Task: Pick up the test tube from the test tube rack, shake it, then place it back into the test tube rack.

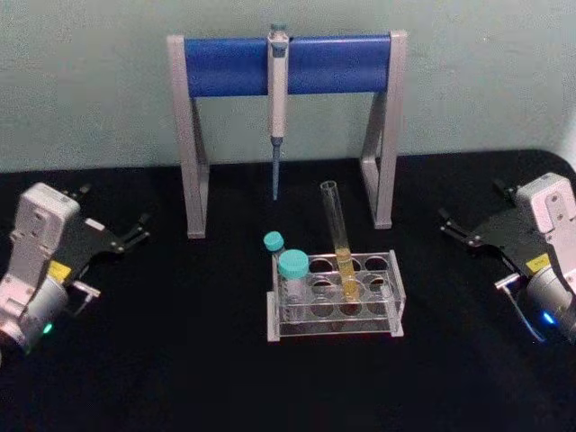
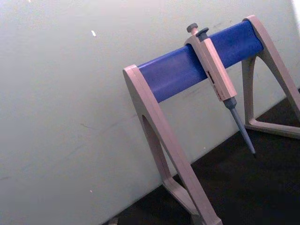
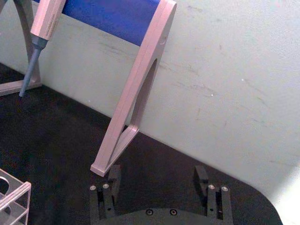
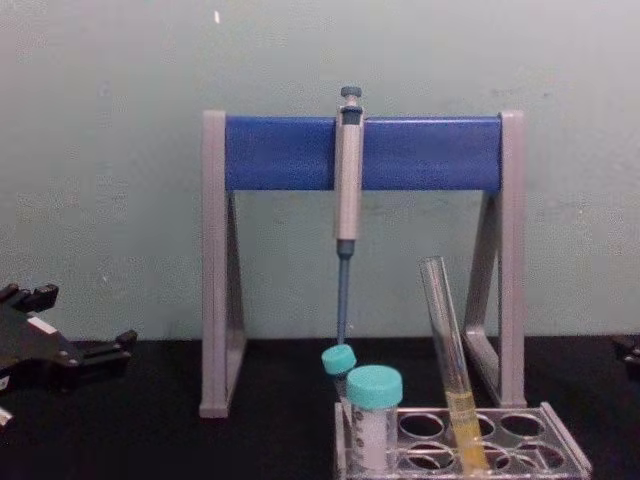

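**Test tube in the rack, both grippers wide and apart from it**

From the head, the test tube [image 1: 338, 236] stood in the test tube rack [image 1: 397, 304] at the middle of the black table [image 1: 180, 369]. It sat in a hole right of the rack's centre, yellow liquid in its lower part and its open top leaning toward the robot's left. Two teal-capped vials [image 1: 292, 266] occupied the rack's left end. Behind the rack stood the pipette stand [image 1: 225, 65], with a pipette [image 1: 278, 94] hanging from its blue bar. The left gripper [image 1: 115, 209] rested at the table's left edge and the right gripper [image 1: 470, 202] at its right edge. Both had their fingers spread, holding nothing, well apart from the rack.

The left wrist camera looked at the pipette stand [image 2: 178, 75] and the hanging pipette [image 2: 214, 68] against the pale wall.

The right wrist camera showed the right gripper's [image 3: 157, 174] two black fingers [image 3: 114, 177] parted over bare tabletop. One foot of the stand [image 3: 136, 98] lay just ahead, and a clear corner of the rack [image 3: 13, 197] was off to one side.

From the chest, the test tube [image 4: 446, 345] rose tilted out of the rack [image 4: 566, 452] beside the vials [image 4: 373, 398]. The left gripper [image 4: 85, 320] lay low at the left edge, its fingers apart.
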Controlling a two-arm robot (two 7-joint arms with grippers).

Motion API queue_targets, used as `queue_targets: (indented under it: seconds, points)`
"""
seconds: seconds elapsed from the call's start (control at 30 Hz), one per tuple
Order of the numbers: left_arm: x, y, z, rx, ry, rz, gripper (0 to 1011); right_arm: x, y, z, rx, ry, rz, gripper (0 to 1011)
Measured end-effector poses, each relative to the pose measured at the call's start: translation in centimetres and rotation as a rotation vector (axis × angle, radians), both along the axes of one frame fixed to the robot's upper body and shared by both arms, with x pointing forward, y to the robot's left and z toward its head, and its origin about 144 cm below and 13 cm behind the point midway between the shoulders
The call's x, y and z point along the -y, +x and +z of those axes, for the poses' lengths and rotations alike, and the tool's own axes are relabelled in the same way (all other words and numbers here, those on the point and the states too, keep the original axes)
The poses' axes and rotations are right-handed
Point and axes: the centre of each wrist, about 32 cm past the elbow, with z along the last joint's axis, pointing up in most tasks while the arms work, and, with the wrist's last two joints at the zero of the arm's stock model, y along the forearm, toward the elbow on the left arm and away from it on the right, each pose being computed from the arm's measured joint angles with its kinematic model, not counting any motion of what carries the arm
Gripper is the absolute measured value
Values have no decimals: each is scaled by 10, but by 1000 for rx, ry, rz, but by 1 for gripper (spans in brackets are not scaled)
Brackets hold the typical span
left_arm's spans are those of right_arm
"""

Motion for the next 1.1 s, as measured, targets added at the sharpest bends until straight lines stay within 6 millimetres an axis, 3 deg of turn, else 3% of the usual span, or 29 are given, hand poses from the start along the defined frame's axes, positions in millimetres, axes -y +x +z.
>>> queue_targets:
  seconds: [0.63,1.1]
  points:
    - [0,0,0,0,0,0,1002,5,-1,9,22,72,30,1000]
    - [0,0,0,0,0,0,1001,3,-7,30,44,187,287,1000]
